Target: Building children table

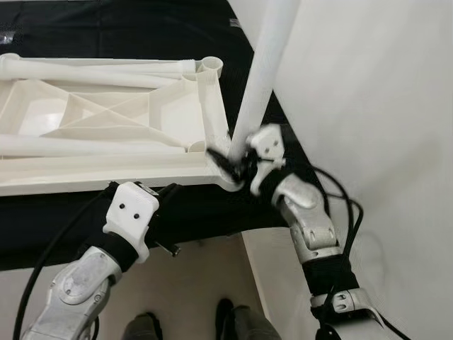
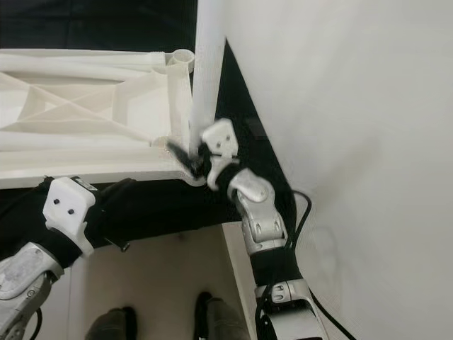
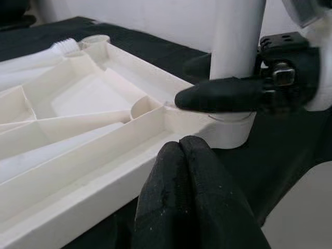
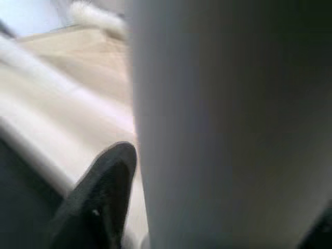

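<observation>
The white plastic table top (image 1: 106, 120) lies upside down on a black cloth. One white table leg (image 1: 265, 64) stands upright in the near right corner socket (image 3: 231, 132). My right gripper (image 1: 237, 159) is open around this leg just above the socket, with one black finger (image 3: 223, 96) across its front. Close up, the leg (image 4: 228, 124) has a fingertip (image 4: 98, 192) beside it. My left gripper (image 1: 170, 198) sits at the table top's near edge, left of the leg. Its fingers (image 3: 192, 197) are pressed together on nothing.
Three loose white legs (image 1: 92, 69) (image 1: 71, 145) lie inside the upturned table top. An empty socket (image 1: 210, 66) is at the far right corner. A white wall (image 1: 368, 106) rises close on the right. Two dark shoes (image 1: 237, 322) stand on the pale floor below.
</observation>
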Robot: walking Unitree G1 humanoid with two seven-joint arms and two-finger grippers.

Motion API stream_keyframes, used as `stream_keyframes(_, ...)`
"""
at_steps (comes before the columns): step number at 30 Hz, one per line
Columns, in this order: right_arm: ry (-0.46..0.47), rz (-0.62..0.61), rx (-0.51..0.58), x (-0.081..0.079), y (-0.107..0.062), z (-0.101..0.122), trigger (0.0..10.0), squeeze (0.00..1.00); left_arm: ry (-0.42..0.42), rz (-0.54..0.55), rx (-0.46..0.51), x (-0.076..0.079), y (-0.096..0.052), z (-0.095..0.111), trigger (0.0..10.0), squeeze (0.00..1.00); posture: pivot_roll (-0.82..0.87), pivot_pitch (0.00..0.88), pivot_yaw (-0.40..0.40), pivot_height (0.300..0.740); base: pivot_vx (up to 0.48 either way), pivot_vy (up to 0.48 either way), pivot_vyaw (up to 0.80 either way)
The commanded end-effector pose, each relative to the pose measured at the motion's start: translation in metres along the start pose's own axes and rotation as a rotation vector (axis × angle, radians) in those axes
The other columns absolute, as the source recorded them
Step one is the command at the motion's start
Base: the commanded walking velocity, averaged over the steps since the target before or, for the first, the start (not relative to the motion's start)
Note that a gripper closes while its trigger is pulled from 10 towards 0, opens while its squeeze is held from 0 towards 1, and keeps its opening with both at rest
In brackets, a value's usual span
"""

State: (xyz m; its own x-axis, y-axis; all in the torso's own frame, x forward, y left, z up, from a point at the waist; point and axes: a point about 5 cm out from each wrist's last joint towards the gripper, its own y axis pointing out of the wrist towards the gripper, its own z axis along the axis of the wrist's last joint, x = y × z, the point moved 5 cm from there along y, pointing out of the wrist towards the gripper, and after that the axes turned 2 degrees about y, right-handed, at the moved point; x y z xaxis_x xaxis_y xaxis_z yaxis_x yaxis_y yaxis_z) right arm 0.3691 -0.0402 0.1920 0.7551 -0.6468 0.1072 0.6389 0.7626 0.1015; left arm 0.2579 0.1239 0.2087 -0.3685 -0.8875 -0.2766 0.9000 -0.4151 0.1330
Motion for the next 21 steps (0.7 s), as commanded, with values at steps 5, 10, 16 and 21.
stream_keyframes(5,-0.122,0.419,0.074,-0.027,0.01,0.049,10.0,0.0,-0.014,-0.016,0.006,0.005,0.002,-0.001,10.0,0.0,0.07,0.256,-0.129,0.74,0.0,0.0,0.0)
stream_keyframes(10,-0.117,0.598,0.052,-0.032,0.008,0.056,10.0,0.0,-0.009,-0.01,0.008,0.004,0.002,0.0,10.0,0.0,0.08,0.255,-0.133,0.74,0.0,0.0,0.0)
stream_keyframes(16,-0.097,0.708,0.038,-0.03,0.005,0.062,10.0,0.0,-0.006,-0.004,0.011,0.003,0.001,0.001,10.0,0.0,0.09,0.258,-0.137,0.74,0.0,0.0,0.0)
stream_keyframes(21,-0.109,0.744,0.004,-0.023,0.004,0.064,4.1,0.0,-0.004,-0.001,0.009,0.003,0.0,0.001,10.0,0.0,0.09,0.265,-0.136,0.74,0.0,0.0,0.0)
